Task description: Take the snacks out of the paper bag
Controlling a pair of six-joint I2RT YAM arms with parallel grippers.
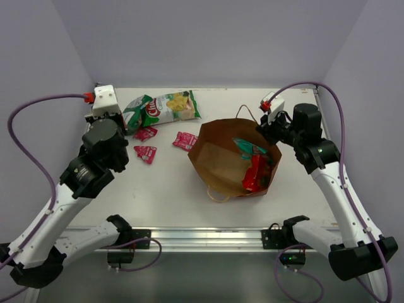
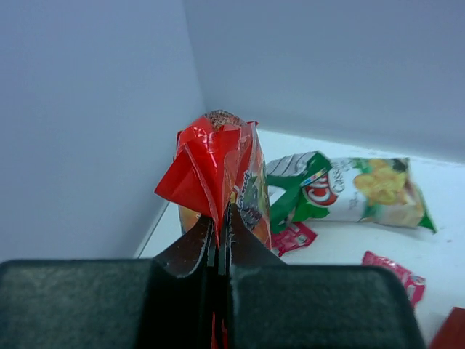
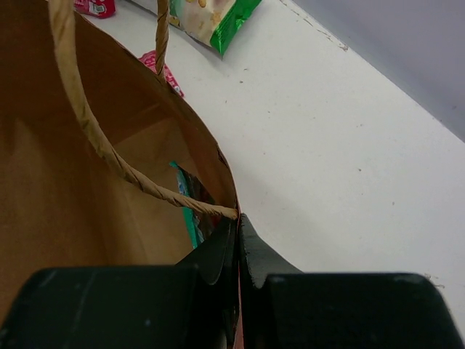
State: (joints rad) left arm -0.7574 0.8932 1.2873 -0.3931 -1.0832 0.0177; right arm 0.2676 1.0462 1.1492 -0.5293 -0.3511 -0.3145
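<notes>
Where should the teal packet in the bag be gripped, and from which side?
Probably pinch the left end of the teal packet, coming down through the open mouth of the bag. It lies against the inner wall, and the right gripper pinches the rim by its right end.

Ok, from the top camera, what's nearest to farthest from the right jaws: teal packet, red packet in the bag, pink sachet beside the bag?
1. Teal packet: inside the paper bag, right by the jaws.
2. Red packet: also in the bag, nearer the arm bases.
3. Pink sachet: outside, on the table left of the bag.
</notes>
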